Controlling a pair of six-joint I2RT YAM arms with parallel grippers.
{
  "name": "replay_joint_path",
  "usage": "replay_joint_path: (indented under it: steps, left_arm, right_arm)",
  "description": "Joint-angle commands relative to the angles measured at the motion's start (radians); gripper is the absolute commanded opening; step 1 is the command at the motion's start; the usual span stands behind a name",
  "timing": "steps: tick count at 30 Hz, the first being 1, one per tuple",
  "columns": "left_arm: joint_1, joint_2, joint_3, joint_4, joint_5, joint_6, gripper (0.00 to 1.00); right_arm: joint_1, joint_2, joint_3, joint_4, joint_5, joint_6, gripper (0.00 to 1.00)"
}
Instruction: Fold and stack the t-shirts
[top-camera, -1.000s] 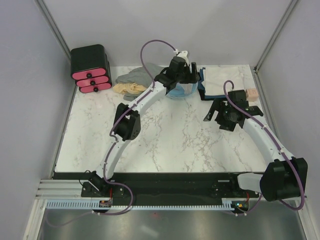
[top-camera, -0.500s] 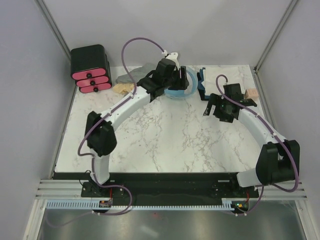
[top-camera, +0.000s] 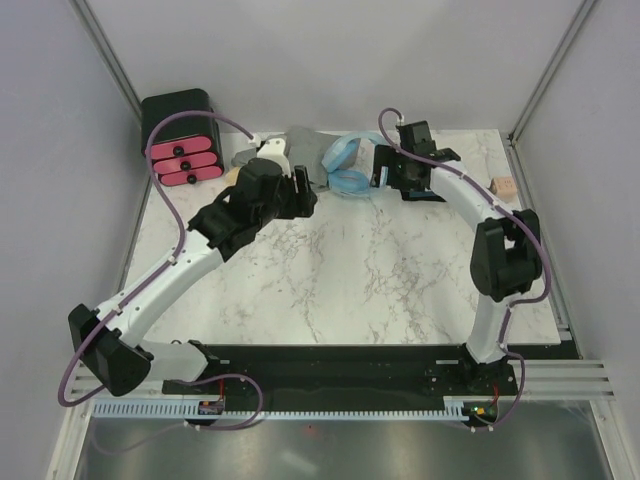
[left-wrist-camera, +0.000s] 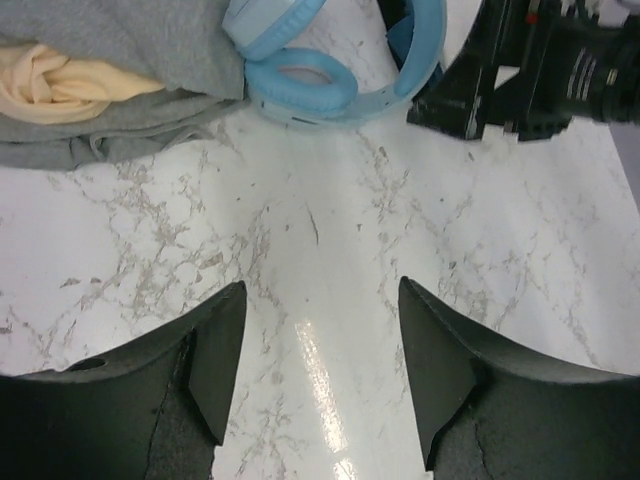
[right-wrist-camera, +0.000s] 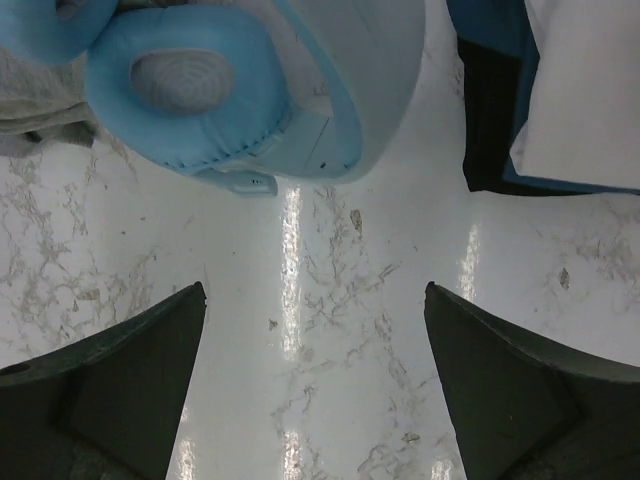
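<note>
A crumpled heather-grey t-shirt (left-wrist-camera: 140, 50) lies at the back of the table (top-camera: 340, 270), with a tan-yellow t-shirt (left-wrist-camera: 45, 80) bunched in it. In the top view the grey t-shirt (top-camera: 300, 140) shows behind my left arm. My left gripper (left-wrist-camera: 320, 370) hovers open over bare marble just in front of that pile, holding nothing. A whitish t-shirt (right-wrist-camera: 590, 90) lies flat on a dark navy one (right-wrist-camera: 488, 120) at the back right. My right gripper (right-wrist-camera: 315, 380) is open and empty over marble between that stack and a light-blue headset (right-wrist-camera: 220, 90).
The light-blue headset (top-camera: 345, 165) sits between the two grippers, against the grey cloth. A black box with pink drawers (top-camera: 180, 150) stands at the back left corner. A small pink object (top-camera: 503, 186) lies near the right edge. Grey walls close in the table.
My left arm swung left and toward the near side, away from the headset, and its jaws narrowed slightly. My right arm reached to the back left, over the flat stack toward the headset.
</note>
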Motion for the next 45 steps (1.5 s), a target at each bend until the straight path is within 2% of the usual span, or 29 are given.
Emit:
replay_joint_path:
  steps: [1,7,13,16,17,18,20,21,22,23,31,36,41,43,44,45]
  left_arm:
    - [0.005,-0.073,-0.069,-0.049,-0.047,0.005,0.69]
    - [0.027,-0.15,-0.144,-0.078,-0.057,0.009,0.69]
    - [0.041,-0.179,-0.196,-0.078,-0.04,0.011,0.69]
    - [0.048,-0.17,-0.19,-0.086,-0.032,0.017,0.69]
    - [0.051,-0.168,-0.189,-0.086,-0.03,0.017,0.69]
    - [0.051,-0.164,-0.187,-0.087,-0.027,0.017,0.69]
    - [0.056,-0.159,-0.187,-0.09,-0.018,0.015,0.69]
    - [0.058,-0.156,-0.187,-0.093,-0.015,0.015,0.69]
    - [0.058,-0.155,-0.187,-0.095,-0.014,0.015,0.69]
    - [0.059,-0.153,-0.187,-0.097,-0.014,0.014,0.69]
    - [0.071,-0.145,-0.184,-0.103,-0.014,0.019,0.69]
    - [0.076,-0.127,-0.178,-0.101,-0.011,0.015,0.69]
    - [0.078,-0.107,-0.161,-0.103,0.012,0.034,0.69]
    - [0.079,-0.109,-0.158,-0.103,0.014,0.042,0.69]
    - [0.079,-0.113,-0.161,-0.103,0.014,0.051,0.69]
    - [0.081,-0.116,-0.16,-0.103,0.011,0.052,0.69]
  right_arm:
    - [0.008,0.117,0.216,-0.038,0.09,-0.025,0.98]
    - [0.008,0.318,0.531,-0.179,0.208,-0.072,0.98]
    - [0.008,0.421,0.646,-0.173,0.261,-0.109,0.98]
    - [0.006,0.469,0.686,-0.167,0.29,-0.098,0.95]
    - [0.008,0.476,0.688,-0.152,0.295,-0.097,0.87]
    - [0.008,0.475,0.677,-0.135,0.304,-0.097,0.73]
    - [0.008,0.476,0.669,-0.077,0.343,-0.094,0.5]
    - [0.008,0.478,0.671,-0.065,0.358,-0.095,0.23]
    - [0.009,0.483,0.677,-0.046,0.375,-0.094,0.06]
    - [0.006,0.498,0.689,-0.046,0.41,-0.097,0.0]
    - [-0.006,0.522,0.704,-0.041,0.39,-0.028,0.0]
    - [-0.008,0.51,0.72,-0.147,0.389,0.133,0.0]
    - [-0.006,0.509,0.727,-0.153,0.34,0.236,0.0]
    - [-0.006,0.527,0.752,-0.156,0.349,0.233,0.05]
    - [-0.011,0.532,0.779,-0.159,0.353,0.233,0.0]
    - [-0.017,0.535,0.789,-0.16,0.357,0.233,0.0]
